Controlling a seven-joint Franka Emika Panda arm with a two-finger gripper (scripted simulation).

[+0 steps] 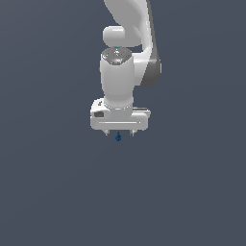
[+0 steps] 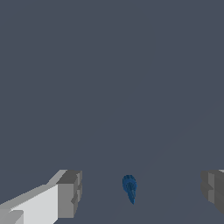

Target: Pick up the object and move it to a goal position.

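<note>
The white claw (image 1: 118,134) is seen pointed straight down over a plain grey surface (image 1: 57,192), its jaws spread wide. The tiny dark blue object (image 1: 118,138) is shown between the two grey fingertips (image 2: 70,194), in the middle of the gap and clear of both pads. It is seen in the wrist view (image 2: 129,188) with its pointed end away from its round ridged base.

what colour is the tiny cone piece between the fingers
Dark blue; the cone piece shows best in the wrist view.
</note>
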